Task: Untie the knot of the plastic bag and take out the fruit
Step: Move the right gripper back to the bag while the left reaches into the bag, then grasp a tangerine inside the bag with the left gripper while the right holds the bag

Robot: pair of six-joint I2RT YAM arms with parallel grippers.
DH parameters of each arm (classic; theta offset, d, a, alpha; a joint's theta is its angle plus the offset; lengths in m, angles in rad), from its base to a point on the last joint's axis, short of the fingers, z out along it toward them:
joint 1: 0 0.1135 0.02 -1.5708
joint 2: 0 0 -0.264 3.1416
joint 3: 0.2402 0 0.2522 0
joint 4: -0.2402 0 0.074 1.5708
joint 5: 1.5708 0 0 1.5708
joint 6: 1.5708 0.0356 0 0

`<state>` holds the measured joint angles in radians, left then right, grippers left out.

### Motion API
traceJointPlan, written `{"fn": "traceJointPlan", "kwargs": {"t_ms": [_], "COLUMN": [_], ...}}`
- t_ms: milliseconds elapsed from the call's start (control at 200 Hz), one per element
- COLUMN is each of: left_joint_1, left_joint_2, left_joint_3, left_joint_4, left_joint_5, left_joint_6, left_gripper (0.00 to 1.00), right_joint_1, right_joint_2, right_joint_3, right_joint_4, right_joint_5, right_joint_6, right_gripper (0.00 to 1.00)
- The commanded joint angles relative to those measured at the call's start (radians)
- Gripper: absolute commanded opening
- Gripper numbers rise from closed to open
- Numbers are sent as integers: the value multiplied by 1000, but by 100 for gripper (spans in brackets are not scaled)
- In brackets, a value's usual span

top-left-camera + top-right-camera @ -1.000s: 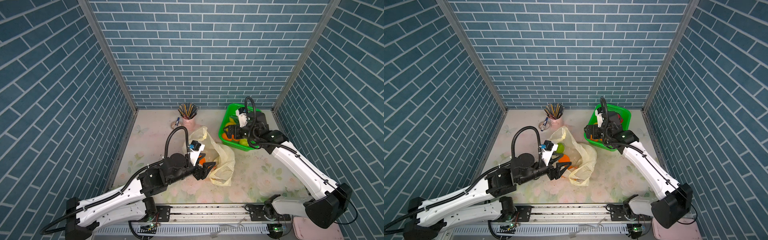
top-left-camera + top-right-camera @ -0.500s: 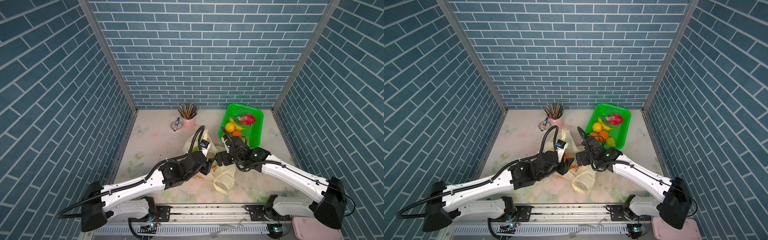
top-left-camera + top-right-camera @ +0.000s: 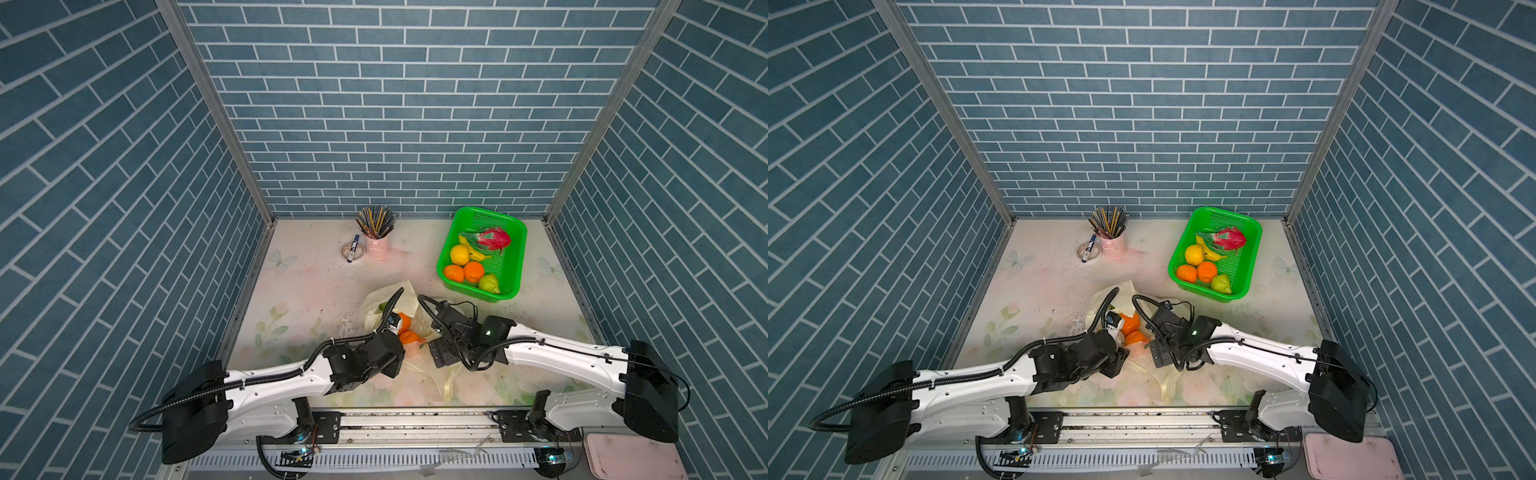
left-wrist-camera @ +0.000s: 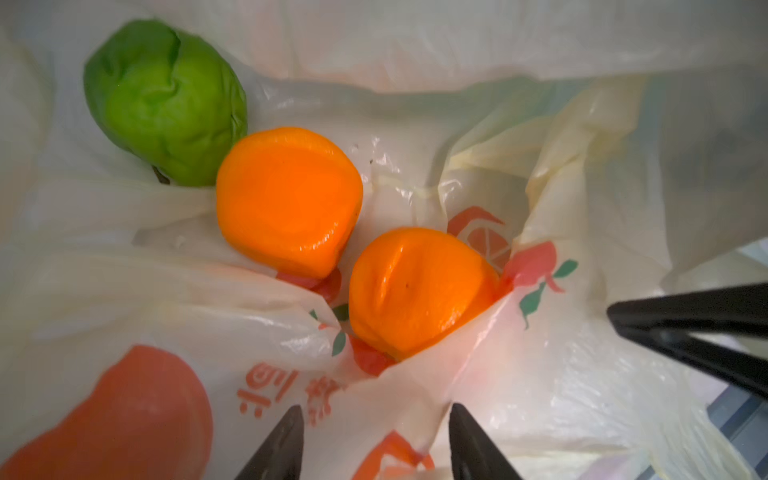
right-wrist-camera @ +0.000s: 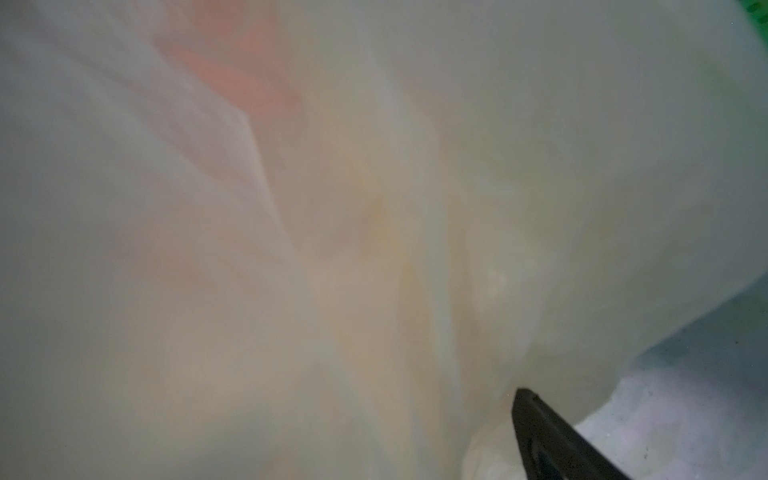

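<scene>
Presently, plastic bag [image 4: 582, 395], two orange fruit [image 4: 289, 199], one green fruit [image 4: 166, 99], left fingers [image 4: 286, 440] parted, right fingers [image 5: 548, 432] unclear.

The worktop's [image 3: 299, 286] left side lies bare. A pencil cup [image 3: 377, 247] and tape ring [image 3: 362, 250] stand at the back edge, and a green basket [image 3: 515, 266] fills the back right corner. Toward the front edge, the plastic bag [image 3: 411, 299], left arm [image 3: 282, 380] and right arm [image 3: 561, 357] crowd the middle.

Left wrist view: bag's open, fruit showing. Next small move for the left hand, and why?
Likely nudge the left hand forward into the plastic bag and close on the nearer orange: its fingers stand apart at the open mouth, and that orange lies bare just ahead, past a low fold of plastic.
</scene>
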<state>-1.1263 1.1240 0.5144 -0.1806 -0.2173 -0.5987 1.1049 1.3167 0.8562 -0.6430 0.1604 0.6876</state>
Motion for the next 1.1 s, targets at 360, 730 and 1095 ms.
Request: {"fn": "traceJointPlan", "kwargs": {"t_ms": [360,730,1095], "left_joint_1": [50,116,112], "left_joint_2": [-60,128,301], "left_joint_3": [70,197,251], "left_joint_4": [75,6,-38], "left_joint_5": [-60,49,50], "left_joint_6": [-78,-249,-288], "left_gripper": [68,66,79], "right_joint_1": [71,110,130], "right_joint_2": [33,-18,-2], "right_joint_3": [-37,-102,-96], "right_joint_4": [-18,81,62], "right_joint_5": [30,54,76], "right_joint_6": [96,193,182], "right_gripper": [86,80,81]}}
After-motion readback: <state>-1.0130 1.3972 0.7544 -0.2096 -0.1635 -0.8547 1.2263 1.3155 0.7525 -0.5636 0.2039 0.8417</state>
